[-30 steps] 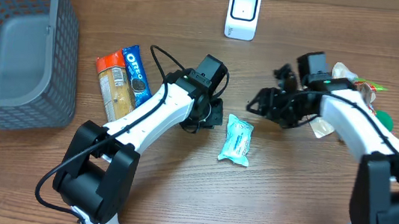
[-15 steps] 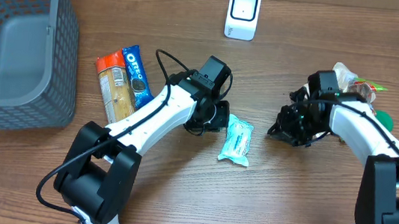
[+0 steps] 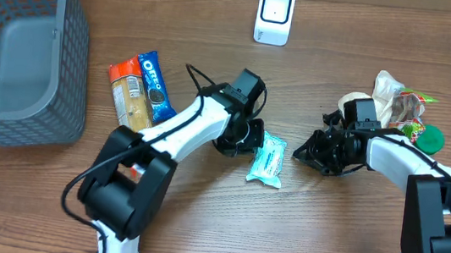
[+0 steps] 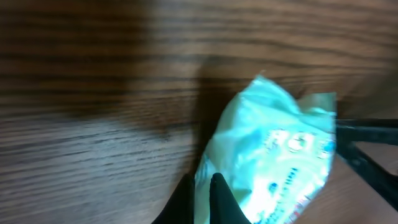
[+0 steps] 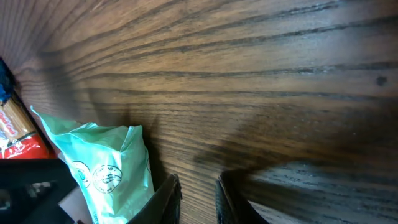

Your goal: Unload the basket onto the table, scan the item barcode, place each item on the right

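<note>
A teal packet point(image 3: 269, 159) lies flat on the wooden table, mid-frame in the overhead view. My left gripper point(image 3: 249, 138) is shut, its tips against the packet's upper left edge. In the left wrist view the closed fingers point(image 4: 202, 199) touch the crinkled packet point(image 4: 280, 155); nothing is held. My right gripper point(image 3: 302, 152) sits low just right of the packet. Its fingers point(image 5: 198, 196) stand a narrow gap apart with bare wood between them, the packet point(image 5: 102, 168) beside the left one. The white scanner point(image 3: 274, 15) stands at the table's far edge.
A grey mesh basket point(image 3: 13, 51) fills the far left. An Oreo pack point(image 3: 152, 80) and an orange snack pack point(image 3: 129, 96) lie beside it. A heap of wrapped items point(image 3: 399, 99) and a green lid point(image 3: 430, 137) sit at the right.
The left gripper slid right until it met the packet's edge. The right gripper swung down and towards the packet, its jaws narrowing. The packet has stayed put.
</note>
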Controlling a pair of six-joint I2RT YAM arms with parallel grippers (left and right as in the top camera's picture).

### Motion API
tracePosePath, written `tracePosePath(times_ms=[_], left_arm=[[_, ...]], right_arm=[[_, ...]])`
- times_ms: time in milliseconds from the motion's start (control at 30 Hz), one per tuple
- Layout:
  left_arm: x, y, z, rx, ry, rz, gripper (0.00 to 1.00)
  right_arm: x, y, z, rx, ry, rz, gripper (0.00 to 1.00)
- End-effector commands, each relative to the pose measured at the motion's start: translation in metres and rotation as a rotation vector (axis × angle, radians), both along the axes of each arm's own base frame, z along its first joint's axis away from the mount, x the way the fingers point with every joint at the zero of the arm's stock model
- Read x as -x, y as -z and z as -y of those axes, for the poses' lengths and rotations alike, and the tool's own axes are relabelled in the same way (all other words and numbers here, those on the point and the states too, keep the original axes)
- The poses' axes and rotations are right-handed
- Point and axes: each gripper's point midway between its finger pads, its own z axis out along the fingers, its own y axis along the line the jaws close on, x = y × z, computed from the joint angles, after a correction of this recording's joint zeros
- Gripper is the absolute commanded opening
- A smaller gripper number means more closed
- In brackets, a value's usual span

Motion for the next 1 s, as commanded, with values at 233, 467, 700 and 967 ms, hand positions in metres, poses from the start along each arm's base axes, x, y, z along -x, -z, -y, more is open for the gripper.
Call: tracePosePath(times_ms=[233,467,700,967], left_arm=[[0.001,0.003,0.006,0.008,-0.006,-0.009,0.04],[0.001,0.004,0.007,-0.001,0.000,-0.001,0.04],[0.002,0.004,0.006,-0.004,-0.005,-0.005,0.04],[0.002,0.004,0.006,-0.004,-0.018,-0.010,0.04]], right_arm=[[0.006,-0.001,-0.018,-0.006,-0.040,0.024,0.22],[0.012,0.002,-0.035,0.032,-0.079,0.034,0.15],[0.013,-0.023,-0.054,-0.106,-0.142,0.065,0.04],[0.011,-0.076,-0.065,-0.203,-0.148,0.167,0.04]])
